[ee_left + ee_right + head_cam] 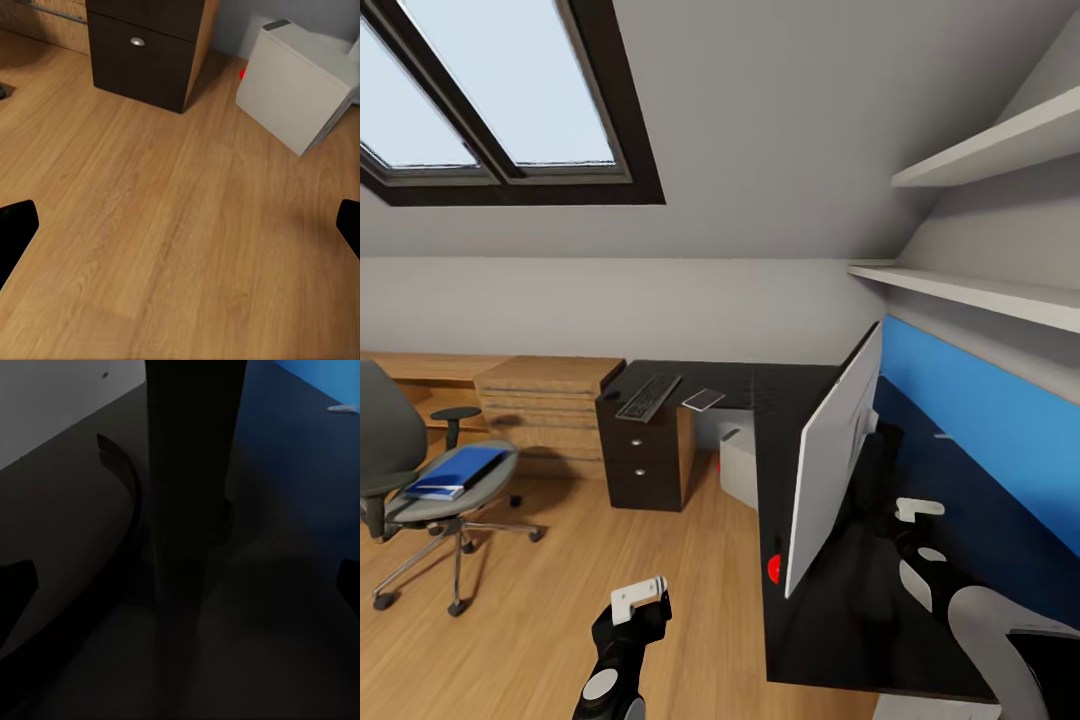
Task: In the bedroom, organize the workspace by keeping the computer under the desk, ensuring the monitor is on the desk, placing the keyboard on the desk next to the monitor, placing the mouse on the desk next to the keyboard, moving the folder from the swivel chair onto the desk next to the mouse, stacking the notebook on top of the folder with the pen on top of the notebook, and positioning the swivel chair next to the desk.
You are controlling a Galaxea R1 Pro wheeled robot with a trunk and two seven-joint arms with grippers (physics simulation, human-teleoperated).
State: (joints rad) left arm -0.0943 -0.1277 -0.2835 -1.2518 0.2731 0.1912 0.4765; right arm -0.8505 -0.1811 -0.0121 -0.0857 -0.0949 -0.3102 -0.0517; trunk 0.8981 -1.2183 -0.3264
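The white monitor (838, 462) stands edge-on on the black L-shaped desk (830, 620). My right gripper (916, 522) hovers open behind it, facing its dark stand (193, 510), with nothing between the fingers (15, 585). The keyboard (648, 396) and a flat grey item (704, 399) lie on the desk's far wing. The white computer (738, 466) sits on the floor under the desk, also in the left wrist view (296, 82). A blue folder (456, 472) rests on the swivel chair (420, 490) at left. My left gripper (640, 598) hangs open and empty over the wood floor (165, 225).
A dark drawer unit (643, 455) supports the desk's far wing and shows as (146, 52). A small red object (774, 568) lies at the desk's near edge by the monitor. Wooden drawers (545, 405) line the back wall. Shelves (980, 290) hang above the desk.
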